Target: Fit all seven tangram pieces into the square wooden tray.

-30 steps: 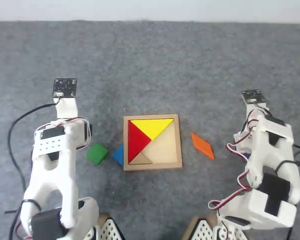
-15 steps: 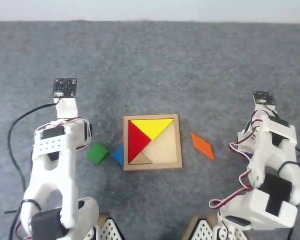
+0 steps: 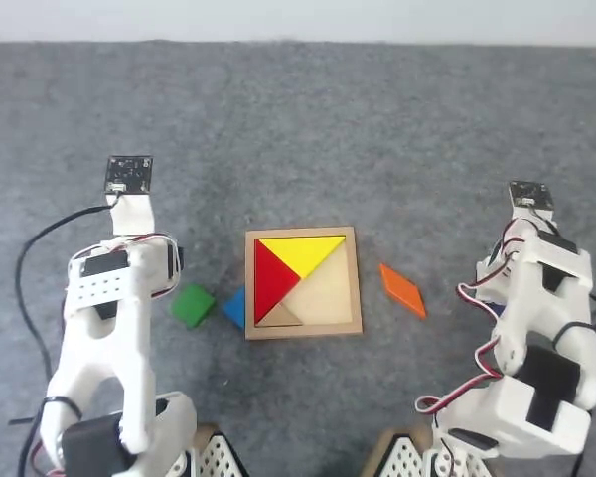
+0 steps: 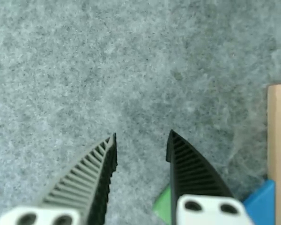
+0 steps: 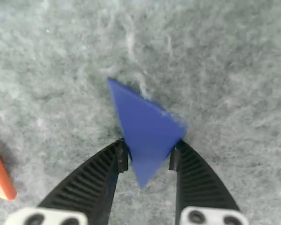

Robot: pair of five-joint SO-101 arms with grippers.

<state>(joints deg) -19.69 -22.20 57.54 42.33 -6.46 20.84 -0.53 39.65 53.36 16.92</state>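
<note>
Jaws of right arm part open around blue triangle (image 5: 147,131), orange parallelogram (image 3: 402,289) between it and tray (image 3: 355,288), left jaws apart

surface: grey carpet (image 3: 377,129)
tray (image 3: 355,288): mid carpet
blue piece (image 3: 235,308): against tray's left side
green piece (image 3: 192,305): just left of blue
orange piece (image 3: 402,289): right of tray, apart
triangle (image 5: 147,129): flat on carpet, near orange

The left arm (image 3: 104,328) rises from its base at 7 o'clock and stretches toward 12 o'clock. Its wrist is tipped downward and its jaws are spread well apart. The right arm (image 3: 536,328) stands at 5 o'clock and also points toward 12 o'clock, but is folded back more tightly on itself. Its jaws stand part open on either side of a blue triangle (image 5: 145,129), with the tips angled downward.
</note>
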